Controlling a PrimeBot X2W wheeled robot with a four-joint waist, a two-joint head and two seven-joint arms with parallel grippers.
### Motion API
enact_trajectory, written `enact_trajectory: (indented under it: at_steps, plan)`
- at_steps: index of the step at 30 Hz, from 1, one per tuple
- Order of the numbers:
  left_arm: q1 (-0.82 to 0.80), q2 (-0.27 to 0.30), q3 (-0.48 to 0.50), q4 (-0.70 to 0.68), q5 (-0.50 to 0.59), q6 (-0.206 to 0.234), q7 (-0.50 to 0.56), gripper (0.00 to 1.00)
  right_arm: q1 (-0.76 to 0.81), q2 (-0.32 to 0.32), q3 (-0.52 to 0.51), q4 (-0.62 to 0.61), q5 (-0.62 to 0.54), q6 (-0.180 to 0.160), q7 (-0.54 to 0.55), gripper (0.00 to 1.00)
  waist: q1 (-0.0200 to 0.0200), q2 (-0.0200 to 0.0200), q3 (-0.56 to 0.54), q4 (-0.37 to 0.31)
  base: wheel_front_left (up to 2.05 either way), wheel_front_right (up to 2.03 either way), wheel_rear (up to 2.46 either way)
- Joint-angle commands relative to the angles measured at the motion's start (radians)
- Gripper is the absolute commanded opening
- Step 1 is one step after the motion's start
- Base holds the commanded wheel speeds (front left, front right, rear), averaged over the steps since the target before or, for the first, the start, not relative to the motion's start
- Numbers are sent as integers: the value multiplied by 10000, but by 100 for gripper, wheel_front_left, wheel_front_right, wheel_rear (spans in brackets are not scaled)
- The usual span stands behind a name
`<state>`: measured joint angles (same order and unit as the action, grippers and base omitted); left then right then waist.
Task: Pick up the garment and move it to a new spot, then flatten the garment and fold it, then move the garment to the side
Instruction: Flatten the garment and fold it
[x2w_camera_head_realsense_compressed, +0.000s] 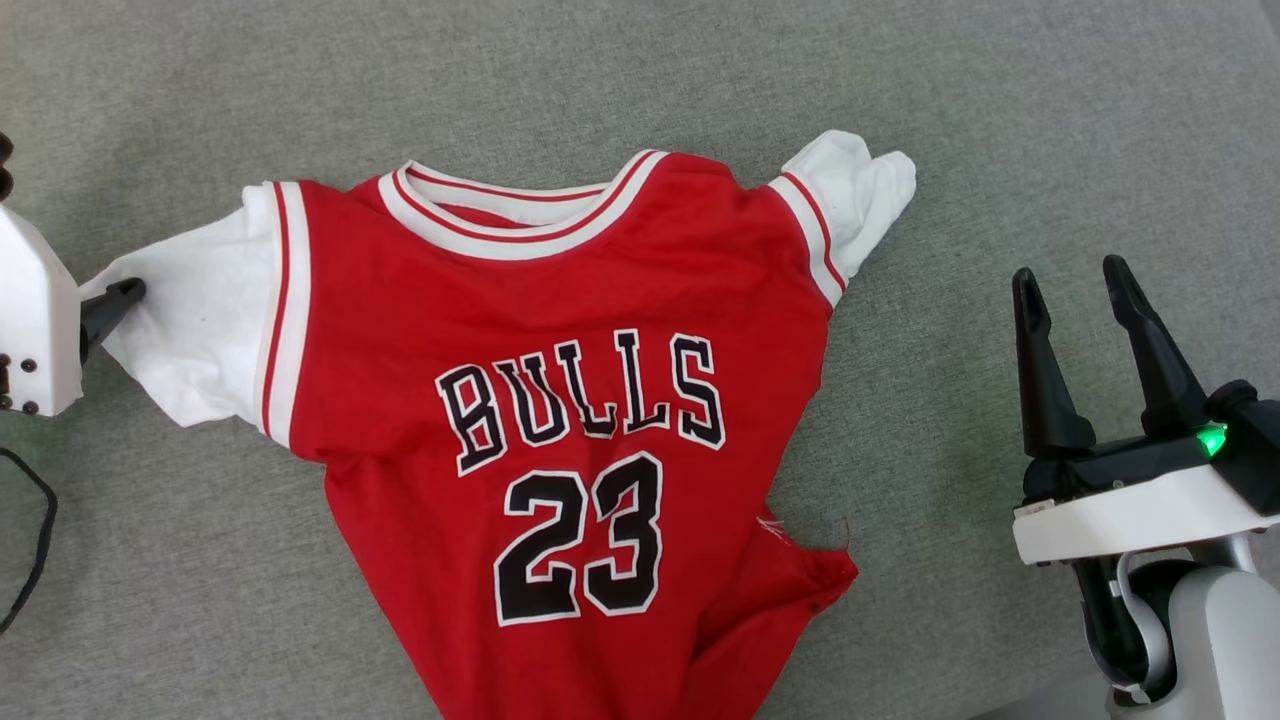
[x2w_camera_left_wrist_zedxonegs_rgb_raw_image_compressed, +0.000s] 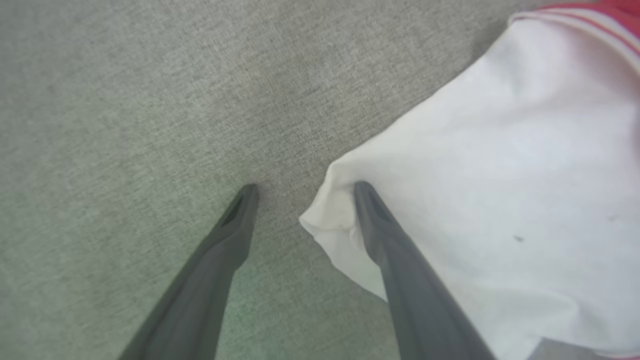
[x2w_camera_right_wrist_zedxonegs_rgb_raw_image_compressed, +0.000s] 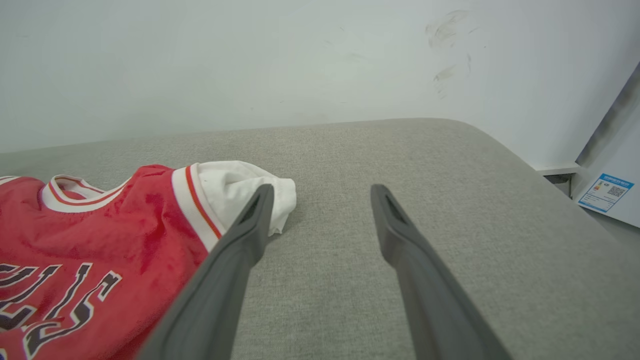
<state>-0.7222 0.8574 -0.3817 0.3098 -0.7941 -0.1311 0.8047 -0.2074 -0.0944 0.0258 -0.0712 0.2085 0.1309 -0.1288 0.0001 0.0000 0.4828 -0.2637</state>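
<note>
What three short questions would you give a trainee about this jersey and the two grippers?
1. True or false: the garment lies with "BULLS 23" facing up.
2. One finger of the left gripper is at which part of it? A the collar; B a white sleeve; C the bottom hem.
3. Fill in: the jaws of the right gripper stand ____ beside the shirt, holding nothing.

Key: 1 true; 2 B; 3 open.

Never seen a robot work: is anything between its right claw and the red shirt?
Nothing visible. Just bare grey cushion lies between the open right claw and the garment, whose crumpled white sleeve lies closest.
</note>
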Motion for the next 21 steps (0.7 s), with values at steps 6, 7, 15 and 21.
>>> enact_trajectory:
  at_steps: [6,7,15,21]
  plan:
    - [524,108,-1325,128,-699,0,503,0,-185,102,-99,131,-117,-3,-96,100,-1,0,79,14,0,0,0]
    - [473,146,-1329,110,-729,9,255,0,-192,107,-98,144,-155,-3,-69,100,-1,0,67,45,0,0,0]
    - [111,107,-925,678,-256,84,-2305,0,-83,-96,-188,271,-235,-3,294,100,-1,0,-548,504,0,0,0]
    - [438,-134,-692,882,265,235,-4435,0,123,-283,-161,474,-235,-3,695,100,-1,0,-1368,986,0,0,0]
